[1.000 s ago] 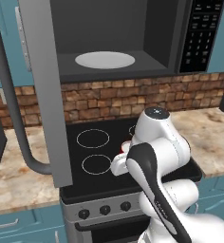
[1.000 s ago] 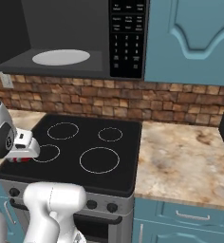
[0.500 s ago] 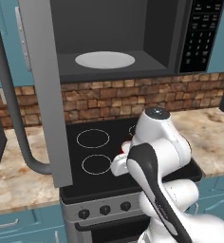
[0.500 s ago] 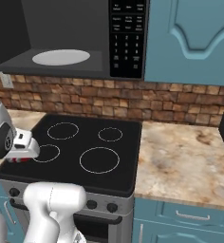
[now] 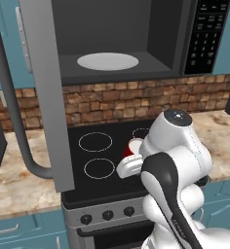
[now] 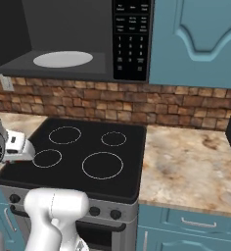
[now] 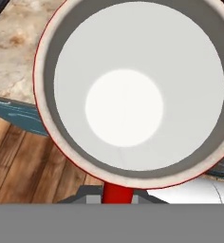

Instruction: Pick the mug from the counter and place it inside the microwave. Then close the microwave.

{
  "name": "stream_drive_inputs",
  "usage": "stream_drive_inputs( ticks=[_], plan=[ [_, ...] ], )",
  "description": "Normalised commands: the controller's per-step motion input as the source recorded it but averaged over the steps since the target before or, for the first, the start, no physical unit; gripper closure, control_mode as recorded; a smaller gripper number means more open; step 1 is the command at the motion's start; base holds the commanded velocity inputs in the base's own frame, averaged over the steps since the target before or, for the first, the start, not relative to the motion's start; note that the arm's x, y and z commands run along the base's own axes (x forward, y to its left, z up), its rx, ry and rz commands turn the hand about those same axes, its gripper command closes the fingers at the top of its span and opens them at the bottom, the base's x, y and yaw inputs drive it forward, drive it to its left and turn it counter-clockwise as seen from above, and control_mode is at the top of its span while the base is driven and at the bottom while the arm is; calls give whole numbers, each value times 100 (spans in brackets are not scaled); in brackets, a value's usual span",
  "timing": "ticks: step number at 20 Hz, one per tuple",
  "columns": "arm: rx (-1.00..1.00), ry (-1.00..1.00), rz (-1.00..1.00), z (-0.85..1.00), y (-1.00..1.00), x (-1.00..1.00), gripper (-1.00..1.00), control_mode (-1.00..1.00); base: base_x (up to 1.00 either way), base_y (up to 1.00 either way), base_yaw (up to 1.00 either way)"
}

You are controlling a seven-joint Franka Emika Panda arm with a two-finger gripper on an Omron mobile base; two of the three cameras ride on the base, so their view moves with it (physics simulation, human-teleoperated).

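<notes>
The mug (image 7: 128,90) (stiff, light, probably slick-sided) hangs well below the microwave (image 5: 136,44), the gripper (image 7: 117,195) clamped on its red handle.

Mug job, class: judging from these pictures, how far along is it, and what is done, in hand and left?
Done: the mug is off the counter, the fingers shut on its handle; it shows red beside the arm over the stovetop. In hand: carrying it. Left: setting it on the turntable inside the microwave, then swinging the open door shut.
</notes>
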Motion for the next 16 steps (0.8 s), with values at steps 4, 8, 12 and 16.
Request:
stream_drive_inputs(
  ticks=[4,8,12,16],
  plan=[
    [4,-6,0,23,0,0,100,-100,0,0,0],
    [4,-9,0,25,0,-1,100,-100,0,0,0],
    [1,-4,0,40,0,-8,100,-100,0,0,0],
    [0,-2,0,50,0,0,100,-100,0,0,0]
  ],
)
